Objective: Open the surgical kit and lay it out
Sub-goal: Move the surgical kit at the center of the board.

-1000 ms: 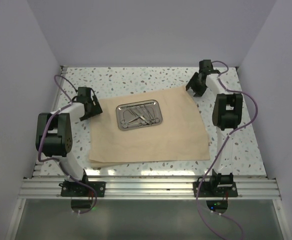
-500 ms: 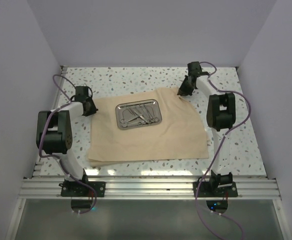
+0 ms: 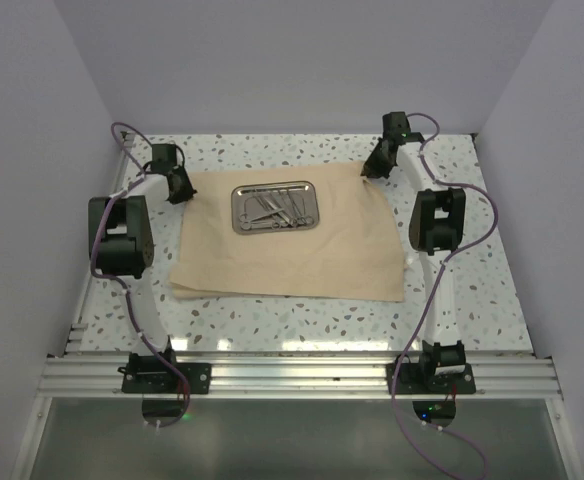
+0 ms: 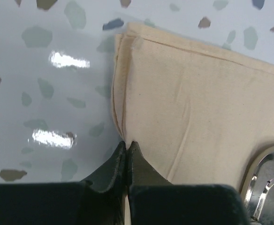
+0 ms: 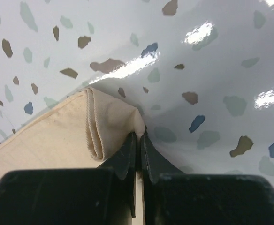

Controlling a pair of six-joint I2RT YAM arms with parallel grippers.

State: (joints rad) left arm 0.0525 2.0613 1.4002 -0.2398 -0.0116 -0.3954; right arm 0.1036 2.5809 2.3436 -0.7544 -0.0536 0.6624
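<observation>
The surgical kit's tan cloth wrap (image 3: 292, 250) lies spread on the speckled table, with a shiny steel tray (image 3: 274, 207) of slim metal instruments on its far half. My left gripper (image 3: 179, 184) is shut on the cloth's far left edge; in the left wrist view the jaws (image 4: 127, 143) pinch the hemmed edge (image 4: 119, 93), and the tray's rim (image 4: 263, 161) shows at lower right. My right gripper (image 3: 374, 165) is shut on the far right corner; the right wrist view shows that gripper (image 5: 139, 134) pinching the bunched, folded corner (image 5: 106, 119).
Purple-grey walls (image 3: 292, 70) close in the speckled table (image 3: 472, 290) at the back and both sides. An aluminium rail (image 3: 292, 375) runs along the near edge, carrying both arm bases. Purple cables (image 3: 492, 215) loop beside each arm.
Both grippers closed on the cloth's far corners and moved toward the back wall. The cloth and the tray on it slid away from the near edge with them.
</observation>
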